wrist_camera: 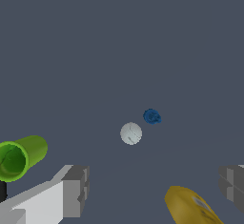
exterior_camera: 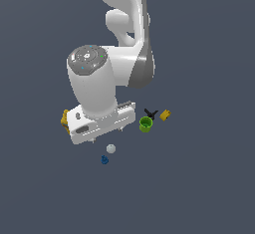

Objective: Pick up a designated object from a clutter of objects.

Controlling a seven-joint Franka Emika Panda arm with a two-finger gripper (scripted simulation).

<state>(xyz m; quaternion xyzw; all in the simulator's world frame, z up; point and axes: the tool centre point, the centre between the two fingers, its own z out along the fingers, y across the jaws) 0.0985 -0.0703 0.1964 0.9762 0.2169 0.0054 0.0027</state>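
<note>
The designated object (exterior_camera: 104, 160) is a tiny dark-blue lumpy piece lying on the floor beside a whitish ball (exterior_camera: 110, 149). In the wrist view the designated object (wrist_camera: 152, 117) and the whitish ball (wrist_camera: 131, 133) lie ahead of my gripper (wrist_camera: 155, 182), well beyond its grey fingers (wrist_camera: 75, 189). The jaws are wide apart with nothing between them. In the exterior view my gripper (exterior_camera: 107, 133) hangs above the floor, a little behind the whitish ball and apart from the blue piece.
A yellow bottle (exterior_camera: 64, 119) lies at the hand's side toward the exterior view's left, and shows near one finger as the yellow bottle (wrist_camera: 190, 206). A green cup (exterior_camera: 145, 124), a black clip (exterior_camera: 150, 113) and a yellow block (exterior_camera: 165, 114) sit toward the exterior view's right.
</note>
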